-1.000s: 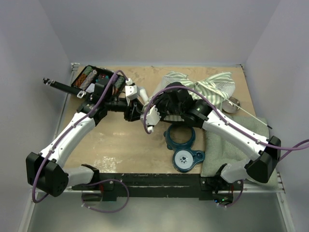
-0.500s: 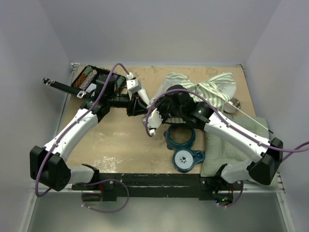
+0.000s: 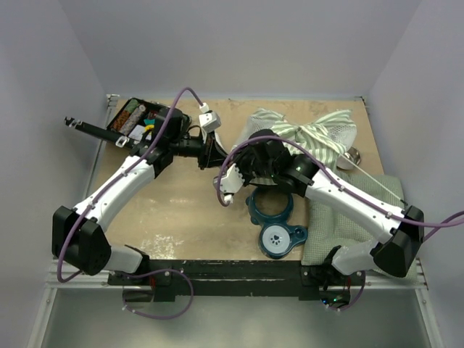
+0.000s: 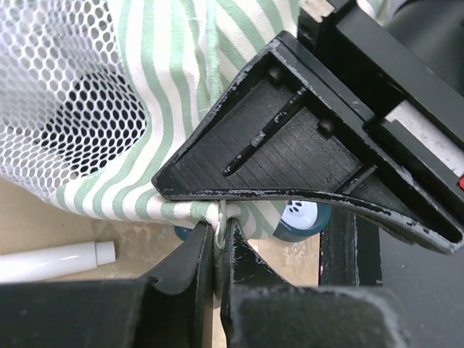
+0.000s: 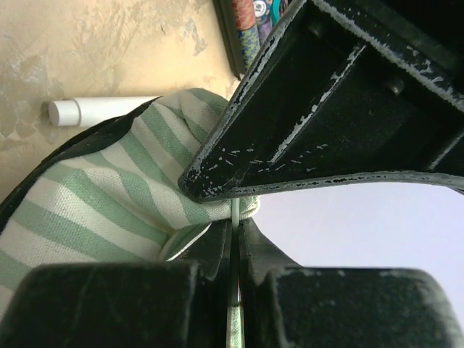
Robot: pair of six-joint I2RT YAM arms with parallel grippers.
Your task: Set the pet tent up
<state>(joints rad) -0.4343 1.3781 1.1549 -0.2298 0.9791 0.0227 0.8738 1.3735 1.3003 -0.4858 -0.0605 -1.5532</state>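
We see the pet tent (image 3: 308, 134) as a crumpled bundle on the far right part of the worktop (image 3: 181, 210). Its long axis runs roughly left to right, from the middle of the worktop toward the right wall. It lies collapsed, so we cannot tell which way the doorway faces. A thin white pole (image 3: 377, 177) slants out from the bundle toward the near right, over the green checked cushion (image 3: 341, 225).

Both arms meet at the tent's left end. In the left wrist view, the left end effector (image 4: 220, 230) is pinched almost closed on the striped hem, with a thin white strand showing between its fingertips. The mesh panel (image 4: 65, 94) hangs just above and to the left. The right end effector (image 5: 233, 232) is closed tight on the same striped edge, with a thin pale rod running between its fingers. Each end effector's finger crosses the other's wrist view, so they are very close together.

A white tube (image 4: 58, 259) lies on the worktop near the hem. The teal double bowl stand (image 3: 281, 222) sits just in front of the tent, and its white insert bears a paw-print mark. A black tray (image 3: 114, 132) holds patterned rolls at the far left. Any print on the rolls is too small for us to read.
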